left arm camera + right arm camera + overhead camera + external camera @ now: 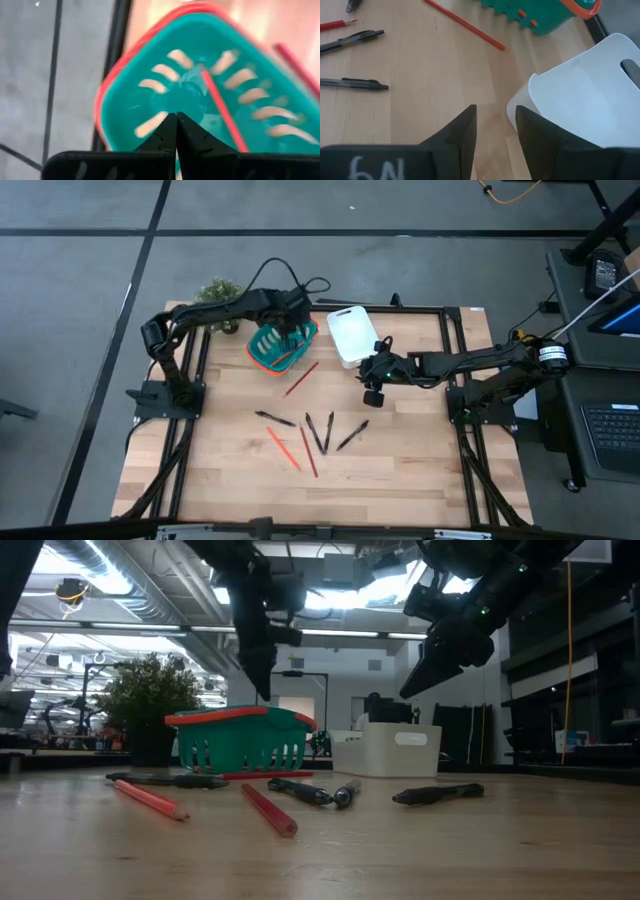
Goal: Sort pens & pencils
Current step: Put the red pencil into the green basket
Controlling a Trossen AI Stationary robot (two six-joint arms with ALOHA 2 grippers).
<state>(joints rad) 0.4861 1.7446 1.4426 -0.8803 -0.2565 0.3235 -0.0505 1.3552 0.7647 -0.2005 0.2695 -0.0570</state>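
While the left gripper (291,330) is hovering over the teal basket (262,348), jaws shut and empty, the right gripper (372,393), jaws parted, is hanging beside the white bin, the pens (325,432) lying farther off, lower-left of it on the counter (420,470).

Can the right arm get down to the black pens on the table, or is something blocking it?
Probably yes. The right gripper hangs open beside the white bin, and only bare table lies between it and the pens.
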